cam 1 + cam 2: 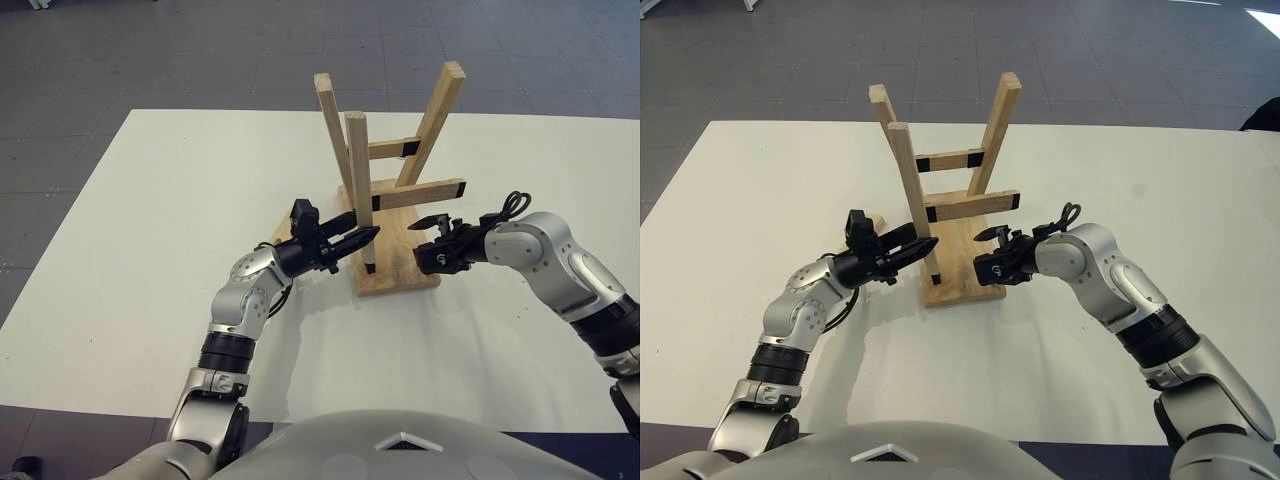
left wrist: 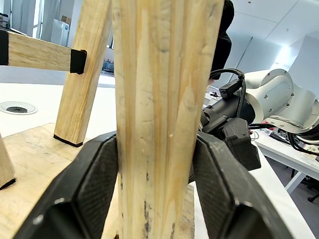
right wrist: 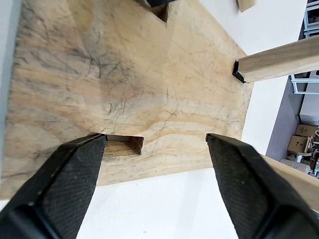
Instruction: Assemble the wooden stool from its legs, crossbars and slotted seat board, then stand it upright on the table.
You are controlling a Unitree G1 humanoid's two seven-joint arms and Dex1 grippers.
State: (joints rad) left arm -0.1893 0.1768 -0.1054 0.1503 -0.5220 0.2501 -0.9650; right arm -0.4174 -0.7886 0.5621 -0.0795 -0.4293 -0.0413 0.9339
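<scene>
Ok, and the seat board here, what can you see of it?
The seat board is a pale, grained wooden slab lying flat on the white table. Two legs stand up from its slots, black at their feet; the left gripper is shut on a third, nearest leg, just over its slot. One slot near its edge is empty, framed by the open right gripper in the wrist view.

- Seat board (image 1: pixel 400 268): pale wood, lying flat beneath both pincers. An empty slot (image 3: pixel 124 145) sits beside one spread finger of the right pincer (image 1: pixel 430 240).
- Near leg (image 1: pixel 359 170): upright, clamped in the left pincer (image 1: pixel 365 237).
- Far legs (image 1: pixel 332 125): lean apart beyond the pincers.
- Crossbars (image 1: pixel 390 148): black-tipped, above the pincers.
</scene>
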